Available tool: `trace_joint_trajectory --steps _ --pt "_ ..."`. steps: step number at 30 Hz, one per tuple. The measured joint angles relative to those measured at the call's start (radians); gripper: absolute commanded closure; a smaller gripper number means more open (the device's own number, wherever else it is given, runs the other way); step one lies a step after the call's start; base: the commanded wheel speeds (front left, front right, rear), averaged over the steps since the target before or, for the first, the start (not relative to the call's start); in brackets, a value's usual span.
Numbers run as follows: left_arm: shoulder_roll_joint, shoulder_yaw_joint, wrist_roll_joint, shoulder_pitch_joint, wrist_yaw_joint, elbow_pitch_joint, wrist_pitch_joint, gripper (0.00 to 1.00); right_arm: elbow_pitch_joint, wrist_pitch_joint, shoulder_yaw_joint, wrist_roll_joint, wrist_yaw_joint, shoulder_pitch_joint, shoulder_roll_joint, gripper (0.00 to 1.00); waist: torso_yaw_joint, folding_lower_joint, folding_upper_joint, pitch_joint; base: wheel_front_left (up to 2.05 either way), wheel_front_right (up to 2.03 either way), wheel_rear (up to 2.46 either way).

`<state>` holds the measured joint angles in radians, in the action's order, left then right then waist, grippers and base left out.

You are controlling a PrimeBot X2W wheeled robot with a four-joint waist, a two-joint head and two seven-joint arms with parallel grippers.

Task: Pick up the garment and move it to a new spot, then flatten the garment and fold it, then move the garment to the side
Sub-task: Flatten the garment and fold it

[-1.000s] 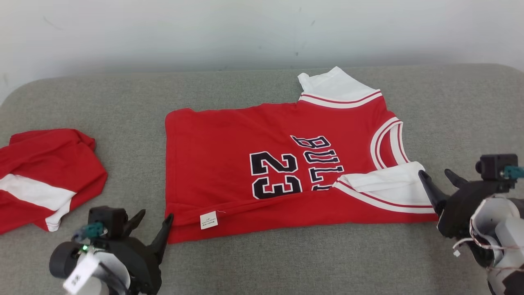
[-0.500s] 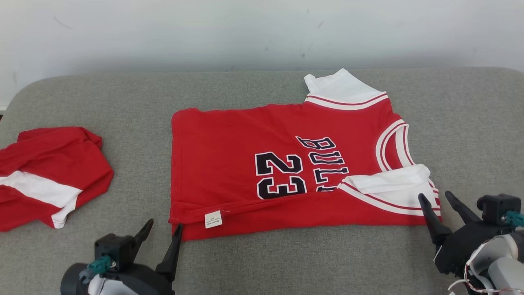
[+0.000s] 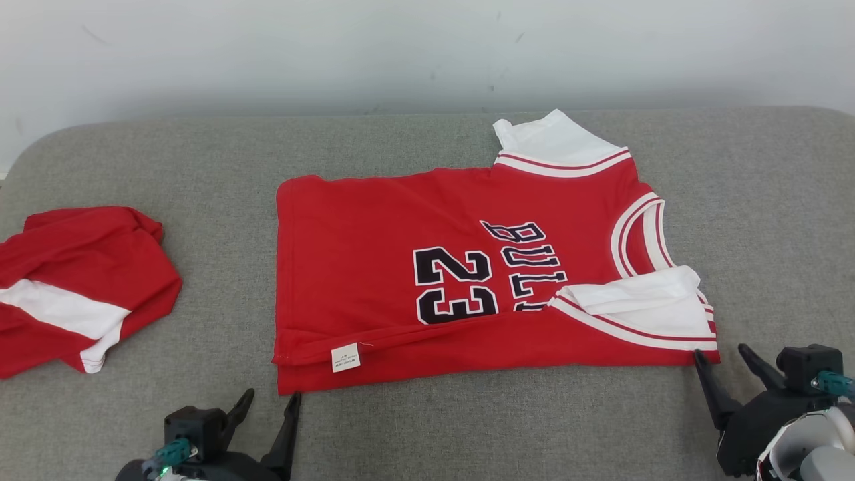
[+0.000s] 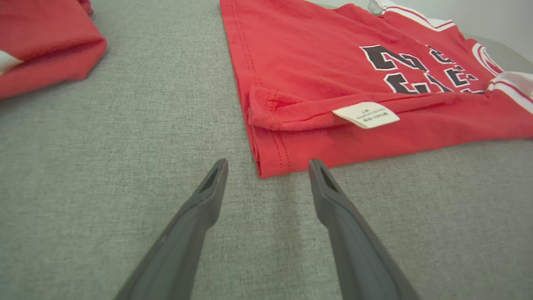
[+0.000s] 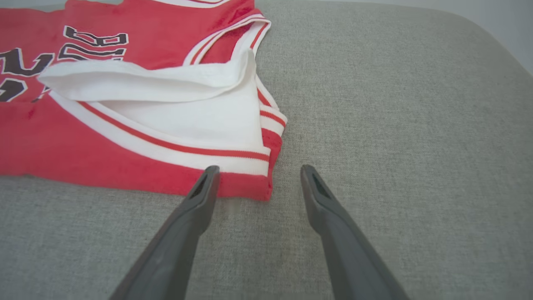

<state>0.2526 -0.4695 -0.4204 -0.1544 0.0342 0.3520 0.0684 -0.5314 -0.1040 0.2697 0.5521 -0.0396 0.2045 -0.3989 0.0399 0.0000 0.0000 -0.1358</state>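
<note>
Both grippers stand spread wide with nothing between the fingers. From the head, the left gripper (image 3: 268, 407) sits at the bottom edge just short of the jersey's (image 3: 427, 267) near hem corner, and the right gripper (image 3: 728, 367) sits at the lower right, its inner fingertip close against the jersey's near shoulder corner; the jersey lies sideways mid-cushion (image 3: 467, 427), its near long edge already turned over so the label (image 3: 345, 357) shows, one white sleeve doubled back on the print; a second red garment (image 3: 73, 287) lies bunched well apart at the far left.

Left wrist: the left gripper (image 4: 266, 166) brackets the hem corner, which lies just beyond the tips; the turned flap (image 4: 291, 112) above it sits loose and puckered; a shallow pinch could take one layer alone, and the fold would then slide open on the lift.

Right wrist: the right gripper (image 5: 257, 173) has one tip over the red edge at the shoulder corner, the other over bare cushion; closing here may catch the edge alone, or snag the loose white sleeve (image 5: 145, 79) and drag it askew; uneven grips on the two corners would skew the next fold.
</note>
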Motion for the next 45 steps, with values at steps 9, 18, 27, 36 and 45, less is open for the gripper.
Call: trace_joint_trajectory --steps 9,18,27,36,45 --pt "-0.034 -0.004 -0.038 -0.057 -0.021 0.088 -0.001 0.00 -0.034 0.026 0.019 0.000 0.004 0.012 0.015 0.00 0.004 0.0000 0.0000 -0.004 0.00 0.00 0.00" --pt "-0.062 -0.006 -0.058 -0.101 -0.063 0.175 -0.007 0.00 -0.066 0.045 0.032 0.000 0.004 0.037 0.033 0.00 0.005 0.0000 0.0000 -0.007 0.00 0.00 0.00" --pt "-0.078 -0.006 -0.094 -0.125 -0.097 0.245 -0.005 1.00 -0.093 0.061 0.049 0.000 -0.009 0.053 0.044 1.00 0.001 0.0000 0.0000 -0.002 0.00 0.00 0.00" --pt "-0.085 -0.016 -0.093 -0.137 -0.115 0.289 0.019 1.00 -0.117 0.059 0.047 0.004 -0.020 0.056 0.047 1.00 0.000 0.0001 0.0000 0.009 0.00 0.00 0.00" --pt "-0.055 -0.017 -0.094 -0.114 -0.131 0.298 0.044 1.00 -0.102 0.030 0.021 0.045 -0.040 0.046 0.045 1.00 -0.002 0.0000 0.0001 0.047 0.00 0.00 0.00"
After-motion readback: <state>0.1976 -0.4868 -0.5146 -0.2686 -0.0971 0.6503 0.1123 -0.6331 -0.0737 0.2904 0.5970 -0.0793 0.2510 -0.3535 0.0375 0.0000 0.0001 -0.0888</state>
